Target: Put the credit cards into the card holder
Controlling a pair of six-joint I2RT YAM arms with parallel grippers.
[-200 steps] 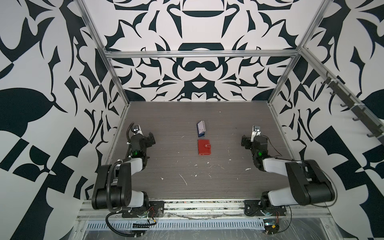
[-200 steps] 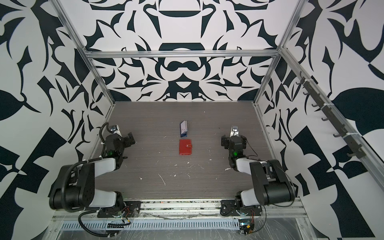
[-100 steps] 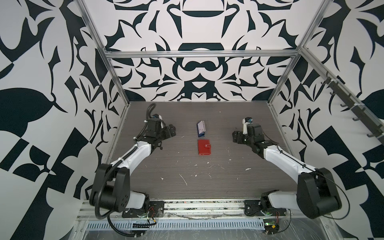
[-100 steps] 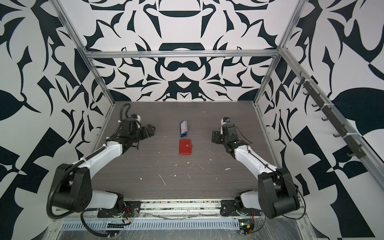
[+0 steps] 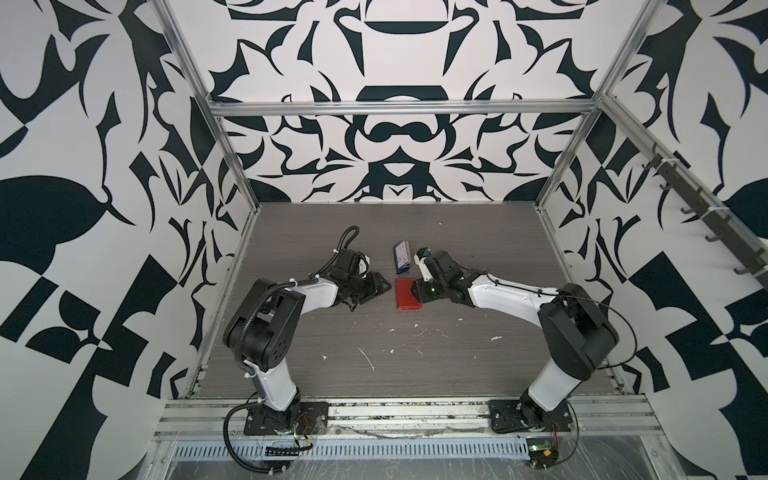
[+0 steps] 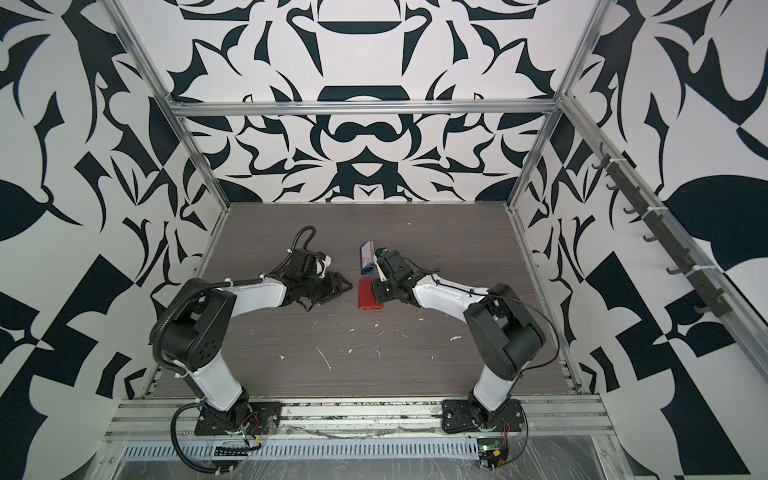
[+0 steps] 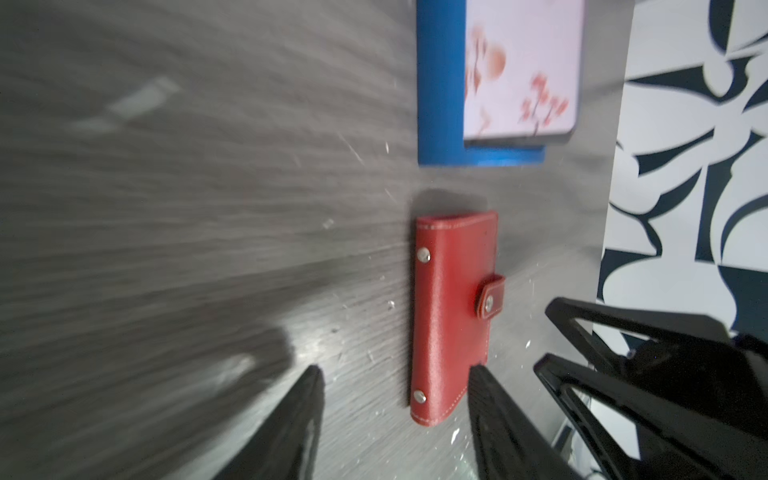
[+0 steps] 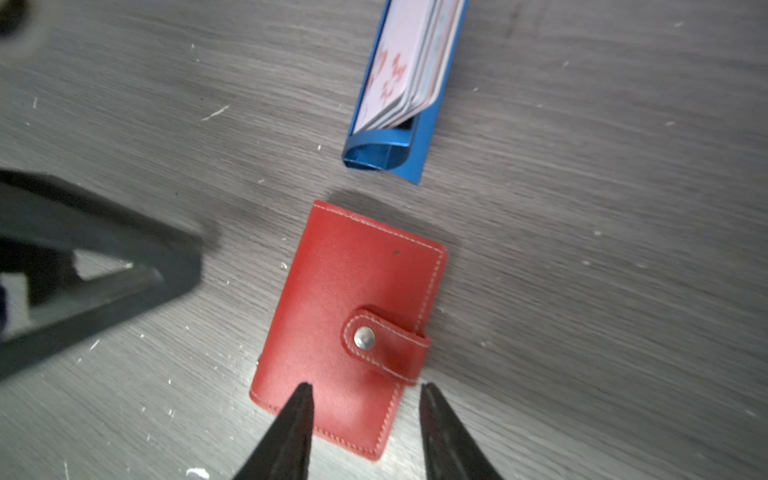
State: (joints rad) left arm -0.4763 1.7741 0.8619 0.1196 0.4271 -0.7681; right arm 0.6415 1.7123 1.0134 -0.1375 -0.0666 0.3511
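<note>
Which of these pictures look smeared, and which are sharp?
Left wrist view: table grain streaks, motion-blurred, the blue rack soft. Right wrist view: card holder stitching crisp, glare on the table near it. Both top views: sharp, evenly lit.

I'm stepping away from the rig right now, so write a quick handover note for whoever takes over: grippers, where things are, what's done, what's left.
Left gripper: jaws apart, empty, at one end of the card holder.
Right gripper: jaws apart, empty, tips over the holder's edge near its tab.
Card holder: closed, tab snapped, flat on the table.
Credit cards: standing together in the blue rack just beyond the holder.
Done: the approach only.
Left: unsnap and open the holder, pull the cards from the rack, slide them in.
</note>
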